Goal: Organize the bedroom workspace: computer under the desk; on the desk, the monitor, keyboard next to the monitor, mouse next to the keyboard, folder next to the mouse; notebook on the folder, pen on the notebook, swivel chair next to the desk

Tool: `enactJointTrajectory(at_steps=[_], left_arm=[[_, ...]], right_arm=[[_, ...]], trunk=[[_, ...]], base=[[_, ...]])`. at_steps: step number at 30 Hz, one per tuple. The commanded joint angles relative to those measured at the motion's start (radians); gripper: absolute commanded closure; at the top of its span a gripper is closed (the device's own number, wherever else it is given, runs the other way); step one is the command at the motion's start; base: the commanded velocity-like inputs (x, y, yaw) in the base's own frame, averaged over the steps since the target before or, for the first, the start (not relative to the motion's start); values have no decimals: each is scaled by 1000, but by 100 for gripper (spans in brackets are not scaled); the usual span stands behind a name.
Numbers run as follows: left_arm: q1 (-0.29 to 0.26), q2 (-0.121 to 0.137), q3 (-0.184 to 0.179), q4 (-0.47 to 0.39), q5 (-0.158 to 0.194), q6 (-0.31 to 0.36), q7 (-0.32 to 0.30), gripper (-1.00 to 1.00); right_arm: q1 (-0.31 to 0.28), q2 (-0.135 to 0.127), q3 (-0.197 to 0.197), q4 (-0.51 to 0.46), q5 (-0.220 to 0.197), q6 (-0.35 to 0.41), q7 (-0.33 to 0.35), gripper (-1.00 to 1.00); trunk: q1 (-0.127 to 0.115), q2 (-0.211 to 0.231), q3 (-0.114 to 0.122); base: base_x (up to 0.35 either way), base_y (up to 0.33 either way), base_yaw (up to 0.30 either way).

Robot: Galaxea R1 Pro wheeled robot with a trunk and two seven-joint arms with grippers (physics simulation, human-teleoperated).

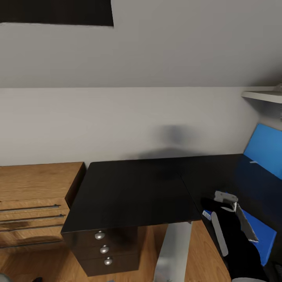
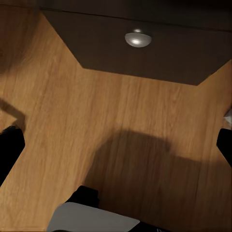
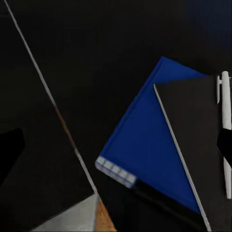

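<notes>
The black bench [image 1: 137,188] spreads wide before me, set against the pale wall [image 1: 117,117], with a second black section meeting it at the right. A wooden dresser [image 1: 35,196] stands just beside its left end, and a dark drawer unit [image 1: 105,246] with round silver knobs sits under its front edge above the wood floor [image 2: 72,121].

On the right section lies the blue folder [image 3: 145,145], flat on the dark top. The black notebook [image 3: 193,140] rests on it, covering one side, and the white pen [image 3: 225,125] lies on top of the notebook.

My right pincer [image 1: 229,203] hovers above this stack, its dark fingertips spread wide at either side of the wrist view, holding nothing. My left pincer [image 2: 116,145] hangs low over the floor near the drawer unit, likewise wide and empty.
</notes>
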Motion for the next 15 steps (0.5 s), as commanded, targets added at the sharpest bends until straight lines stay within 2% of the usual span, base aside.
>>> enactJointTrajectory(at_steps=[1,2,6,7,11,15], left_arm=[[-1,1,-8,0,11,-7,6,-100],[-1,1,-6,0,12,-7,6,-100],[-1,2,-5,0,13,-8,6,-100],[-1,2,-2,0,13,-8,6,-100],[-1,6,2,0,13,-8,6,-100],[-1,10,3,0,13,-9,7,-100]], right_arm=[[15,20,9,-17,3,4,-7,-100],[48,60,21,-65,15,3,-8,-100],[58,72,31,-68,18,-1,-6,-100],[61,75,199,46,23,-34,-7,-100],[61,74,246,95,24,-101,-7,-100],[62,74,254,105,24,-121,-7,-100]], trunk=[[0,-1,-1],[0,-1,-1],[0,-1,-1],[0,-1,-1],[0,-1,-1],[0,-1,-1]], base=[[-296,0,0],[-326,0,0],[-332,0,0],[-336,0,0],[-336,0,0],[-337,0,0]])
